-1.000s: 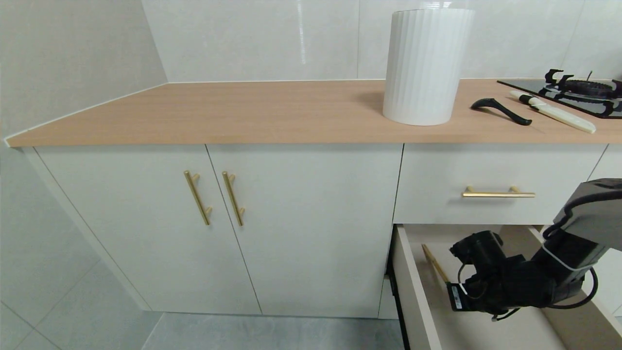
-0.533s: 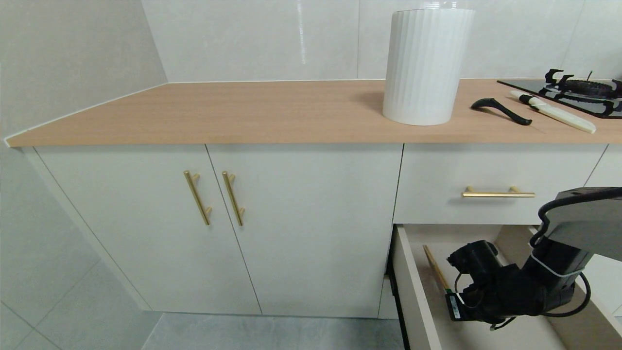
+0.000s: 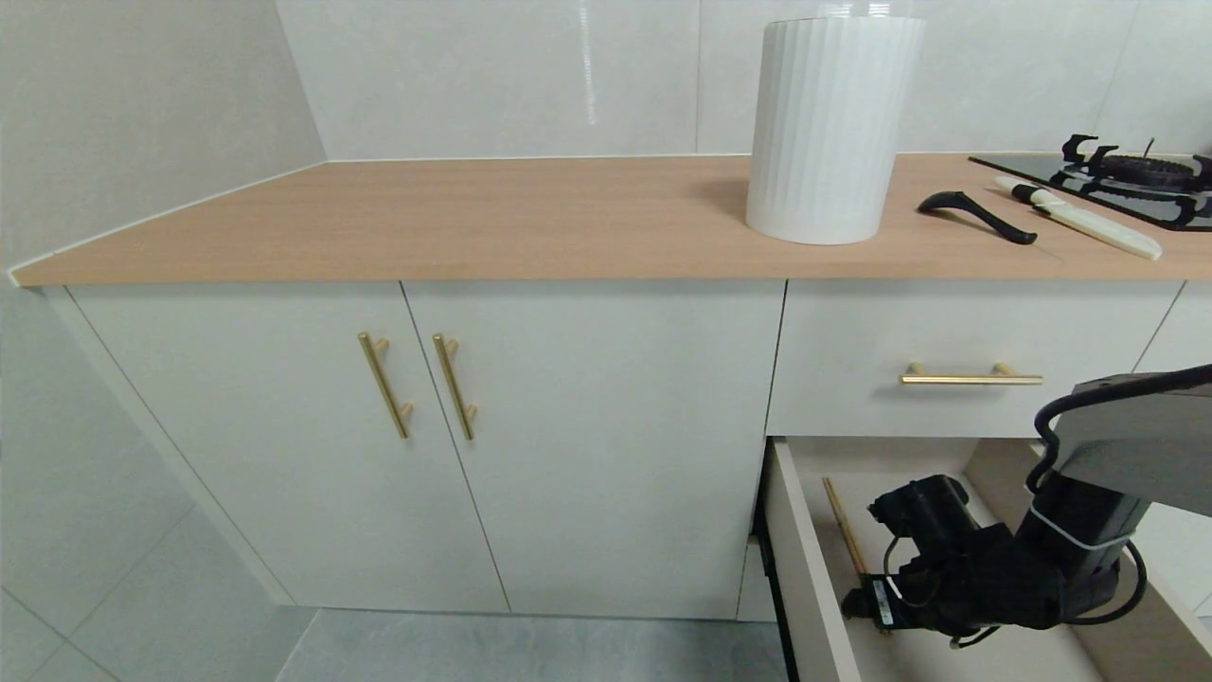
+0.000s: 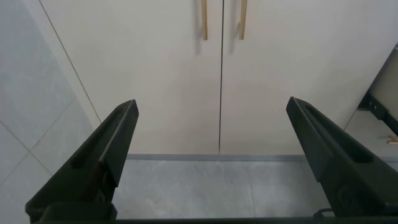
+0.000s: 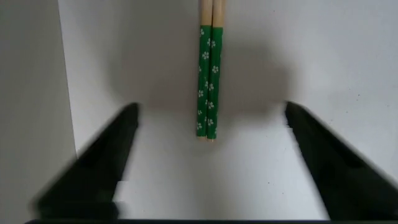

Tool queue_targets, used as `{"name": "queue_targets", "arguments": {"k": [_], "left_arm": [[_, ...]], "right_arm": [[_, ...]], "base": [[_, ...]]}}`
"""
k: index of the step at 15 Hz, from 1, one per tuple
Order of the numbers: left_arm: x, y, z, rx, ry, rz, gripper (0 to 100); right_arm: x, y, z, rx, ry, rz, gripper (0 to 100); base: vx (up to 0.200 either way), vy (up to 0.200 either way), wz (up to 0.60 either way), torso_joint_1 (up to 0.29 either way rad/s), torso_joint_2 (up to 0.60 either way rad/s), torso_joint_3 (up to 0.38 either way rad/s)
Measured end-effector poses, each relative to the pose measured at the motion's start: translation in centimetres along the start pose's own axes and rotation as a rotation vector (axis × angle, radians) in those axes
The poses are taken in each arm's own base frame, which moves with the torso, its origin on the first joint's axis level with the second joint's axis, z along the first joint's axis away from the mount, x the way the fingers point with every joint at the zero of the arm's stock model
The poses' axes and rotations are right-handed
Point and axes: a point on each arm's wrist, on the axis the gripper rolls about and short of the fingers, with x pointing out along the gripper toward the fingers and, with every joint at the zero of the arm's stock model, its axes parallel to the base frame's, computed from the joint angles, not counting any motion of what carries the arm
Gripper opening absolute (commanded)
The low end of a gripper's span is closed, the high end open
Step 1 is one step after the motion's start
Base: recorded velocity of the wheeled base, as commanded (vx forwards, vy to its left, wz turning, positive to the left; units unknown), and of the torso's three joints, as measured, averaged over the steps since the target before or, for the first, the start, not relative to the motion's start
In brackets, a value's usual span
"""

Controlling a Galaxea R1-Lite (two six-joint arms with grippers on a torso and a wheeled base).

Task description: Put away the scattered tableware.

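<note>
Left gripper [image 4: 211, 107]: idle, fingers spread wide and holding nothing; it hangs above the floor, facing the cabinet doors [image 4: 221, 74].
Right gripper [image 5: 209, 115]: low inside the open drawer [image 3: 805, 568], fingers apart with nothing between the pads.
Chopsticks [image 5: 209, 81]: a pair with green flowered ends and bare wooden shafts. They lie side by side and touching on the drawer floor, just ahead of the open fingers, running along the wall on the robot's left.
Step in hand: the chopsticks appear to be set down, so the arm's job now looks like getting out cleanly.
How to do it well: hold the fingers wide and rise before pulling back, so neither pad drags the pair askew. Mind the drawer's side wall close by and the closed drawer front [image 3: 971, 379] overhead.
Left on the counter: a black-handled utensil [image 3: 975, 213] and a white knife [image 3: 1079, 220] lie near each other, between the ribbed white container [image 3: 824, 133] and the gas hob [image 3: 1136, 175]. These seem to be the next pieces.
Risk: the knife lies flat and slim, so it probably needs a low grip across its handle.
</note>
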Motion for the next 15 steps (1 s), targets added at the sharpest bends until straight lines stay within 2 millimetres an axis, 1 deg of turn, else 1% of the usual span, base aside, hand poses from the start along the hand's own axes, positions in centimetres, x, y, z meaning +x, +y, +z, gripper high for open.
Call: {"name": "queue_targets", "arguments": {"k": [3,4,6,9,12,14,15], "left_arm": [[0.0,0.0,0.0,0.000,0.000,0.000,100],[0.0,0.0,0.0,0.000,0.000,-0.001,100],[0.0,0.0,0.0,0.000,0.000,0.000,100],[0.0,0.0,0.0,0.000,0.000,0.000,100],[0.0,0.0,0.0,0.000,0.000,0.000,100],[0.0,0.0,0.0,0.000,0.000,0.000,100],[0.0,0.0,0.0,0.000,0.000,0.000,100]], "right_arm": [[-0.4,0.0,-0.1,-0.001,-0.004,-0.001,100],[-0.9,0.0,0.0,-0.001,-0.013,0.002,100],[-2.5,0.1,0.5,-0.002,-0.056,0.016,100],[-6.3,0.0,1.5,-0.004,-0.157,0.041,100],[-11.2,-0.9,2.2,-0.054,-0.281,0.048,100],[-15.3,-2.0,2.3,-0.067,-0.367,0.044,100],[-16.9,-2.5,2.2,-0.075,-0.397,0.043,100]], "base": [[0.000,0.000,0.00,0.000,0.00,0.000],[0.000,0.000,0.00,0.000,0.00,0.000],[0.000,0.000,0.00,0.000,0.00,0.000],[0.000,0.000,0.00,0.000,0.00,0.000],[0.000,0.000,0.00,0.000,0.00,0.000],[0.000,0.000,0.00,0.000,0.00,0.000],[0.000,0.000,0.00,0.000,0.00,0.000]]}}
